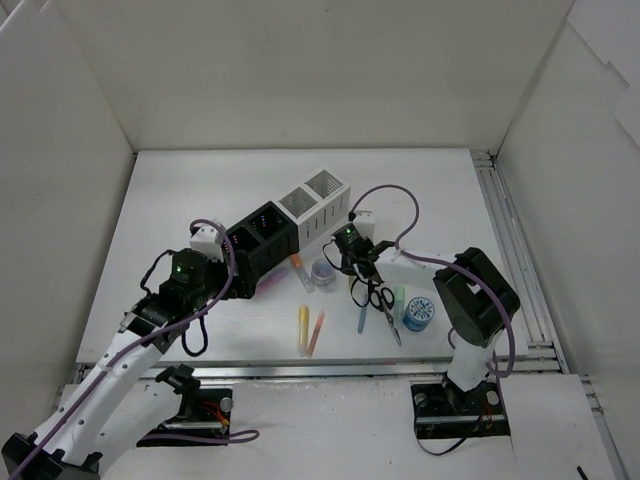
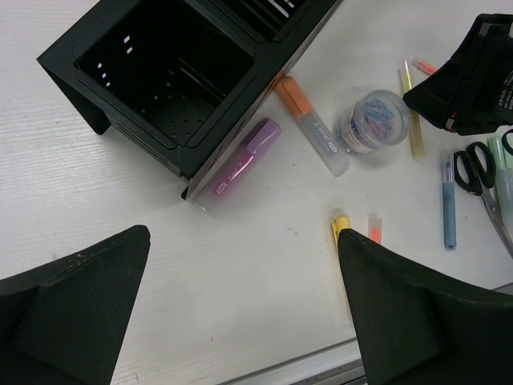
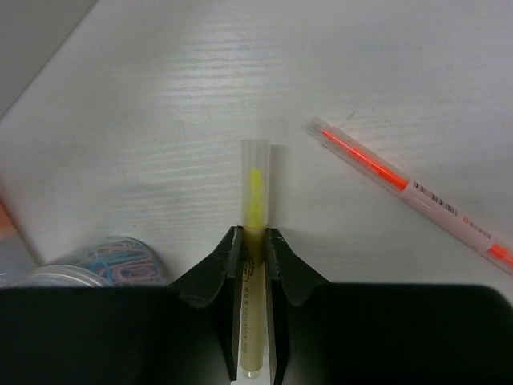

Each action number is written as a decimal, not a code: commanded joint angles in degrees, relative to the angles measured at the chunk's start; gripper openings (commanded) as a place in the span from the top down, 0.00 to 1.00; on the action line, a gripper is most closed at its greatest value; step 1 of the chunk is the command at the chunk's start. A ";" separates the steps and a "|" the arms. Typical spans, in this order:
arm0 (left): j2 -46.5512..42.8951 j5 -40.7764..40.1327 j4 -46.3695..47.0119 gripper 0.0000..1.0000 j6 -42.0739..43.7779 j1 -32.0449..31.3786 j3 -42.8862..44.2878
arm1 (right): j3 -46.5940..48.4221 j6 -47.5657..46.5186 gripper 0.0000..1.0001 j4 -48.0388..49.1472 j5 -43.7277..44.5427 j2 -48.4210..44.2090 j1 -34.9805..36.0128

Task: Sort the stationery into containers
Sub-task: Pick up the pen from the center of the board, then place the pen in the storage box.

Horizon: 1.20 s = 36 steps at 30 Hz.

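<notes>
My right gripper (image 3: 254, 234) is shut on a thin yellow pen (image 3: 255, 184) that lies on the table, its clear cap sticking out past the fingertips. An orange pen (image 3: 401, 184) lies to its right and the round tub (image 3: 104, 261) of paper clips to its left. My left gripper (image 2: 240, 265) is open over bare table, in front of a black container (image 2: 152, 140). A pink marker (image 2: 240, 164) rests against that container's wall. The row of containers (image 1: 290, 220) runs diagonally, black compartments left and white ones (image 1: 318, 198) right. Right gripper (image 1: 352, 262) sits just right of the tub (image 1: 323, 270).
An orange-capped marker (image 2: 309, 124), a blue pen (image 2: 450, 204) and black-handled scissors (image 2: 477, 172) lie near the tub (image 2: 374, 119). A second yellow pen (image 1: 303, 328) and another orange pen (image 1: 316, 332) lie near the front edge. The blue round tub (image 1: 417, 314) and green marker (image 1: 399, 298) sit right.
</notes>
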 commanded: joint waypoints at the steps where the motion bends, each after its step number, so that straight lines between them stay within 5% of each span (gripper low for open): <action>1: 0.59 -0.75 1.93 0.01 -0.60 -0.31 1.76 | 0.45 -1.14 1.00 6.93 0.76 -4.34 0.89; 9: 2.34 -0.31 2.45 0.01 0.19 -0.31 3.26 | 1.40 -14.64 1.00 22.56 5.85 -14.36 0.37; 13: 2.61 0.21 3.33 0.01 1.15 -0.31 3.52 | 3.77 -25.30 1.00 32.42 1.15 -15.69 -2.17; 24: 5.41 2.94 7.03 0.01 4.67 -0.31 4.92 | 23.35 -42.36 1.00 49.30 -22.06 4.86 -7.89; 30: 7.18 3.82 7.03 0.01 6.34 -0.31 5.81 | 30.40 -40.61 1.00 54.84 -27.70 14.71 -9.56; 36: 8.15 3.38 6.24 0.01 6.78 -0.31 6.33 | 25.86 -37.27 1.00 61.08 -26.57 17.10 -10.35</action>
